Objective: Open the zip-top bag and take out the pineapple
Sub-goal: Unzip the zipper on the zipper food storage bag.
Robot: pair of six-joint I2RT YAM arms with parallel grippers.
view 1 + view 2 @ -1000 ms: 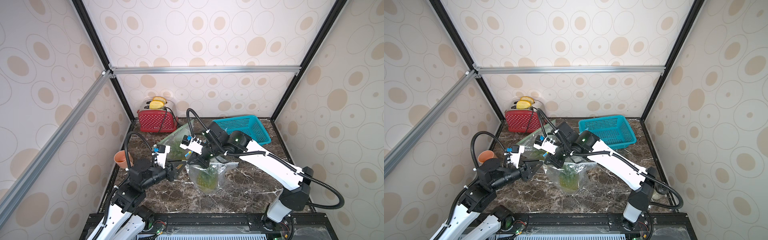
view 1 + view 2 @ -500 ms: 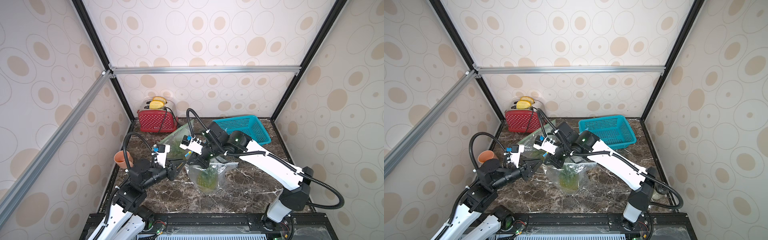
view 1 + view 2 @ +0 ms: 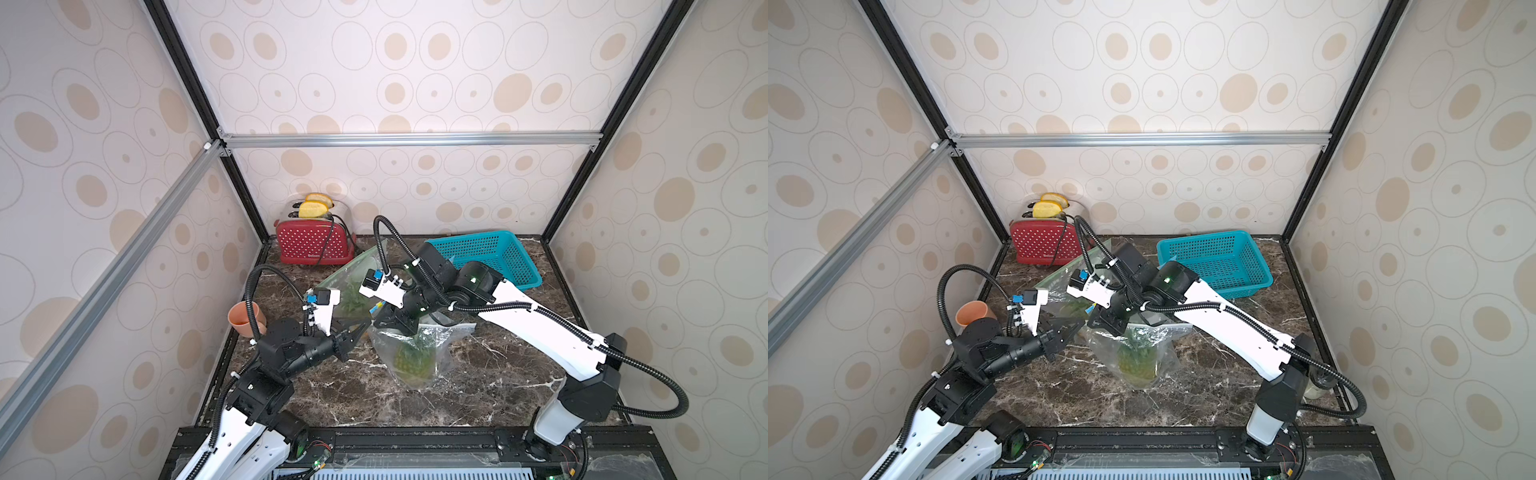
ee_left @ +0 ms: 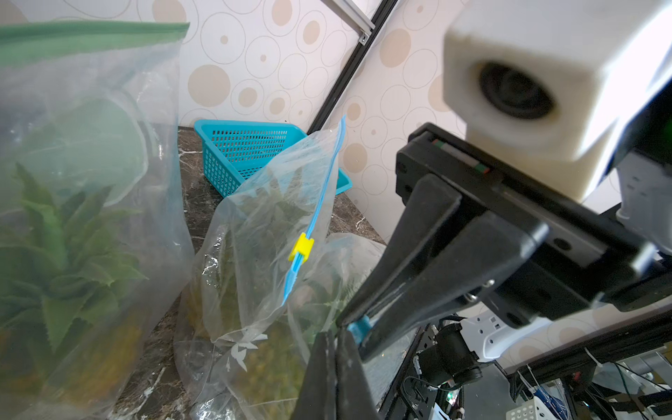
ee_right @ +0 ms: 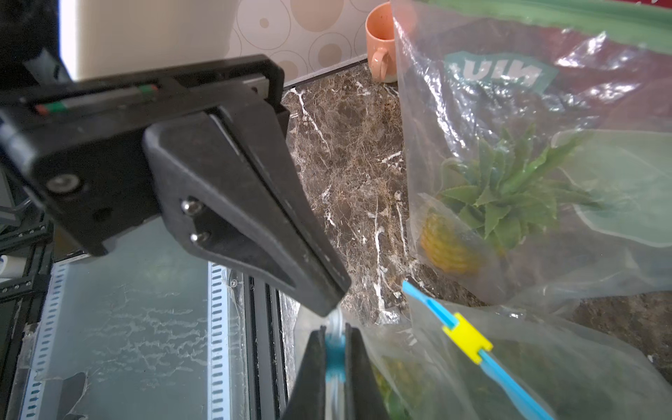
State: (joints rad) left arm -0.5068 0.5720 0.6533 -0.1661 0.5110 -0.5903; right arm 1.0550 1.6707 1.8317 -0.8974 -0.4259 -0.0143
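1. Right wrist view: the zip-top bag [image 5: 516, 378] is clear, with a blue zip strip [image 5: 429, 302] along its top and a yellow slider [image 5: 467, 342] sitting partway along this strip.
2. In both top views the bag stands near the middle of the marble table [image 3: 353, 390]. Its bottom is on the stone and one top corner is lifted. The pineapple [image 3: 411, 361] is inside it, with the green leaves pointing up.
3. The right gripper [image 5: 334, 349] has its fingers pressed together on the blue end of the strip, at that lifted corner.
4. The left gripper [image 5: 332, 305] also has its jaws together. Its tip pinches the clear film just above the right fingers, and the two tips almost touch.
5. A second bag [image 3: 353, 282], with a green top edge and its own pineapple plant inside, leans just behind the grippers.
6. Further out, a teal basket [image 3: 490, 253] lies at the back right and a red toaster [image 3: 311, 245] holding yellow toast stands at the back left. An orange cup [image 3: 245, 318] is at the left edge.
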